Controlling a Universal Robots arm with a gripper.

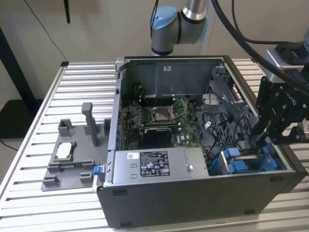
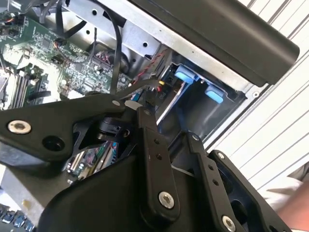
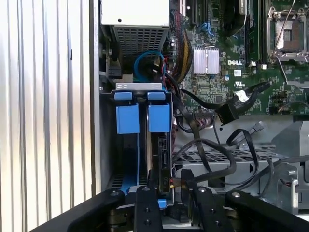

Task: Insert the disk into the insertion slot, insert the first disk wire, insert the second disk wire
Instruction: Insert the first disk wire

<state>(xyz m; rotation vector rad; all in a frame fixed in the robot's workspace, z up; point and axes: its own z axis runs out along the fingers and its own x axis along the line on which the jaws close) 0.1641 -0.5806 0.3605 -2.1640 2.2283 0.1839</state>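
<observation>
Now, first wrist view: disk (image 3: 162,150) seated in the drive bay (image 3: 107,145) in its blue carrier (image 3: 159,118); gripper (image 3: 169,193) just beside it; open or closed cannot be told. Exterior view: gripper (image 1: 258,140) reaches into computer case (image 1: 193,198), at the exterior view's right. Second wrist view: blue carrier tabs (image 2: 186,75) beyond gripper (image 2: 147,104).

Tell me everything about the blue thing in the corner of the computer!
That is the disk, showing mostly its bright blue plastic frame with two square tabs at one end. It stands on edge in a metal slot at a corner of the computer case, next to black wires. The gripper hangs above it; touching or not, I cannot tell.
</observation>
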